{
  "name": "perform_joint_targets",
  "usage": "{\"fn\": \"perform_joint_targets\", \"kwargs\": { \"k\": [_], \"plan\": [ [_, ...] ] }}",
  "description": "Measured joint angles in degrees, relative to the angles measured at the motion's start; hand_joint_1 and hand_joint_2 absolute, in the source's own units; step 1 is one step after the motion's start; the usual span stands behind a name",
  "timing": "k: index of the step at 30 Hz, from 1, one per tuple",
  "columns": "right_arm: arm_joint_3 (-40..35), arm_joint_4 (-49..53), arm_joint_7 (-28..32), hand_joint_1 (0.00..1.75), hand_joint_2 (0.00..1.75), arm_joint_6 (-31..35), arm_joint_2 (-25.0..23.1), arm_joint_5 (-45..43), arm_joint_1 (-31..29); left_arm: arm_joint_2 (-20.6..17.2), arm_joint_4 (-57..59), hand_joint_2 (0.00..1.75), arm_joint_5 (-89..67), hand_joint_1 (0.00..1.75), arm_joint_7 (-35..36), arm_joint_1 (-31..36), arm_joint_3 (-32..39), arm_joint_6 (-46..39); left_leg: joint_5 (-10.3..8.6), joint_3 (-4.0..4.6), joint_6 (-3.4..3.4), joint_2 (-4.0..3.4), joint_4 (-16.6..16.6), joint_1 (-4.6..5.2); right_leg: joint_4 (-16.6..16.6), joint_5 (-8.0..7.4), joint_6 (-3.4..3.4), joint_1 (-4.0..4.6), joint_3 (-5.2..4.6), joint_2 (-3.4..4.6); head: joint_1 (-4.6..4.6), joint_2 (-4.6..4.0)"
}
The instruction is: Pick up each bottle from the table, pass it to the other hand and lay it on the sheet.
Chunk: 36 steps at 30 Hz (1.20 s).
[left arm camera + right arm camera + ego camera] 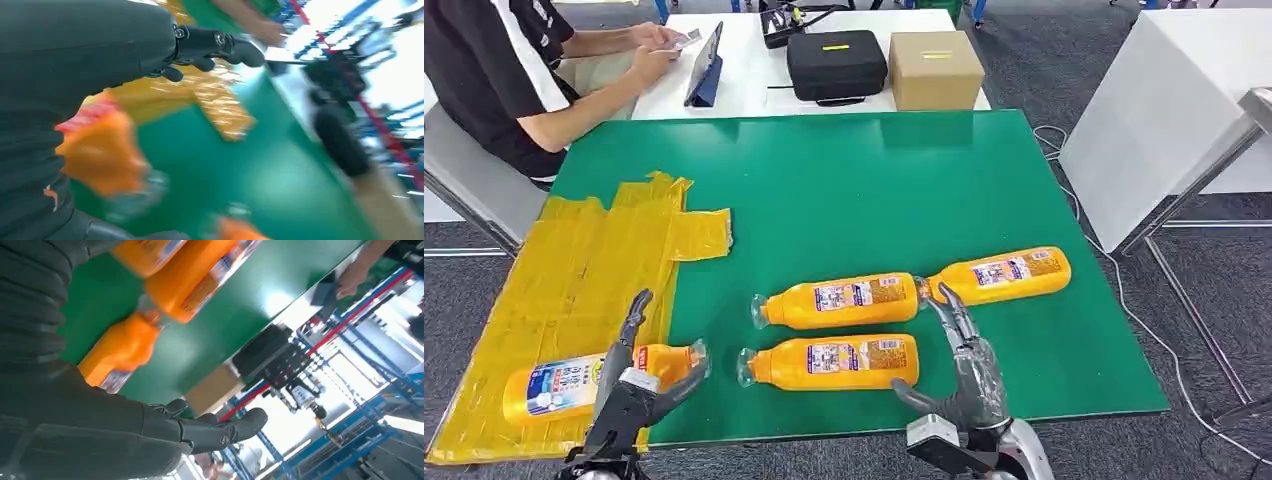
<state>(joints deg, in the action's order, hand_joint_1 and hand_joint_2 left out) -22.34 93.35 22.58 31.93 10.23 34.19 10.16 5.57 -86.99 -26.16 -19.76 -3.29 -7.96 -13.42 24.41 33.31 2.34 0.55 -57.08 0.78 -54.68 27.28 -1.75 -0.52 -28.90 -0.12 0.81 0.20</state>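
1. While one bottle on the sheet (574, 385) is being seen lying on its side on the yellow sheet (574, 270), its clear cap end is reaching past the sheet's edge onto the green mat (874, 190).
2. That sheet is being taken as the landmark: it is lying on the part of the mat nearest the seated person (504, 70).
3. The left hand (629, 385) is being held over the bottle on the sheet, fingers spread wide and nothing being gripped; whether it is touching the bottle cannot be told.
4. Three more bottles are being shown lying on the bare mat, well apart from the sheet: a near bottle (829, 362) closest to the robot, a middle bottle (839, 302) just beyond it, and a far bottle (999, 275) farthest from the sheet.
5. The cap of the far bottle is being seen just beside the base of the middle bottle.
6. The right hand (964, 365) is being held just beside the base of the near bottle, on the side away from the sheet, fingers extended and apart, nothing being grasped.
7. Beyond the mat, a black case (836, 65), a cardboard box (935, 68) and a tablet (705, 68) are being shown on a white table (744, 60).
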Motion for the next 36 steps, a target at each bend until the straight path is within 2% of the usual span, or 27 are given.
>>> {"fn": "perform_joint_targets", "kwargs": {
  "k": [8,26,28,32,36],
  "plan": [
    [1.79,2.34,-1.68,0.0,1.75,-0.2,3.84,1.11,0.72,-0.02,0.11,1.75,3.41,0.0,-1.95,1.21,-4.04,-2.45,0.0,-0.03,0.0,-0.03,0.02,-0.1,0.0,0.03,0.03,0.05,-0.04,0.02,0.02,-0.02],
    [1.77,1.5,-1.48,0.0,1.75,-0.57,4.67,1.79,-0.75,-0.04,0.24,1.75,5.03,0.0,-2.4,0.19,-4.59,-3.06,0.0,0.0,-0.01,-0.03,0.02,-0.15,0.0,0.04,0.03,0.13,-0.03,0.02,0.02,-0.02],
    [1.68,1.2,-3.06,0.0,1.75,0.24,4.63,5.98,-1.34,-0.13,0.22,1.75,5.94,0.0,-2.67,-0.27,-4.61,-3.21,0.0,0.0,-0.01,-0.03,0.02,-0.16,0.0,0.04,0.03,0.13,-0.03,0.02,0.02,0.0],
    [2.64,0.72,-10.21,0.0,1.75,0.7,4.81,21.41,-3.0,-0.39,-0.98,1.75,8.78,0.0,-3.15,-1.7,-5.41,-2.77,0.0,0.01,-0.01,-0.03,0.02,-0.16,-0.01,0.04,0.03,0.13,-0.02,0.02,0.02,-0.02],
    [5.02,-0.89,-15.54,0.0,1.75,-7.63,6.18,32.51,-7.22,-0.57,-4.39,1.75,13.0,0.0,-4.37,-4.56,-5.88,-2.53,0.0,0.01,-0.01,-0.14,0.02,-0.15,-0.01,0.03,0.03,0.13,-0.03,0.06,0.04,0.0]
  ]
}}
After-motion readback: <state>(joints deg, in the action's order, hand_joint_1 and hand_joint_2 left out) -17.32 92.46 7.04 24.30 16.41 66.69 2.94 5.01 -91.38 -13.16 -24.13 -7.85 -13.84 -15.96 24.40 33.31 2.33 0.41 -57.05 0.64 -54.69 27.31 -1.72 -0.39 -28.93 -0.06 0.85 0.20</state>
